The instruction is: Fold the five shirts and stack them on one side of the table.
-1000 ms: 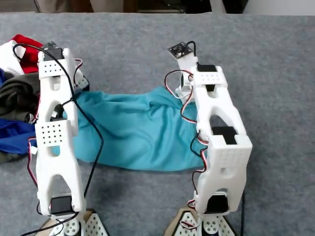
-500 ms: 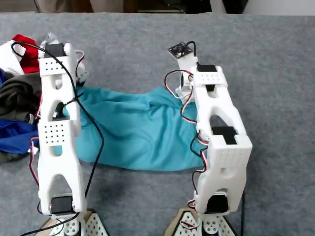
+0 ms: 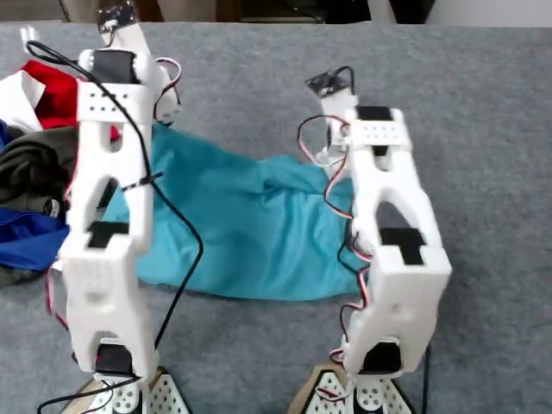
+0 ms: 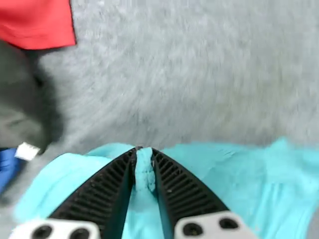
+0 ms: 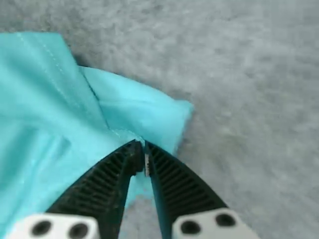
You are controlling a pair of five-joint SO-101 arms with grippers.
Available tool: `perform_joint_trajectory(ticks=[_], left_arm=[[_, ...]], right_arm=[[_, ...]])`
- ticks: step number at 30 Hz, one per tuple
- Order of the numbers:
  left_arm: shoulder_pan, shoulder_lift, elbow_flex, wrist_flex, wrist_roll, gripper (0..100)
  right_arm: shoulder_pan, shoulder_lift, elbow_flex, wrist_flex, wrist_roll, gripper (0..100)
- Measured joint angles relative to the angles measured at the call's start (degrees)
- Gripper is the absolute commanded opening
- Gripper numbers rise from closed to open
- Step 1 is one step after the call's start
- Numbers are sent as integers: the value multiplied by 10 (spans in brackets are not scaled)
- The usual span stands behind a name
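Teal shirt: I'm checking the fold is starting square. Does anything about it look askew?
Yes. The teal shirt is wrinkled and skewed: the left gripper holds its corner farther up the table than the right gripper does, so the far edge slants; the other shirts lie heaped beside it.

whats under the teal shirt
The teal shirt lies on the grey table cover, which shows past its edges. Whatever else is beneath is hidden by the cloth.

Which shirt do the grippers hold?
The teal shirt, spread on the table with the left gripper and right gripper each pinching an edge; the red shirt, dark shirt and blue shirt lie heaped aside, untouched.
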Motion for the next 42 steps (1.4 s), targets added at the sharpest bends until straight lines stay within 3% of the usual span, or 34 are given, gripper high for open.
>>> perform_joint_trajectory(ticks=[6,12,23,31,42], left_arm=[[0,-250,197,0,-79,19],[-3,-397,267,0,-118,20],[-72,-418,337,0,-125,20],[-76,-418,445,0,-126,20],[-45,-418,688,-128,-180,20]], right_arm=[[17,-87,0,32,14,12],[18,-158,0,48,15,12],[18,-236,0,94,62,12],[18,-315,62,87,139,12],[18,-402,451,-164,154,16]])
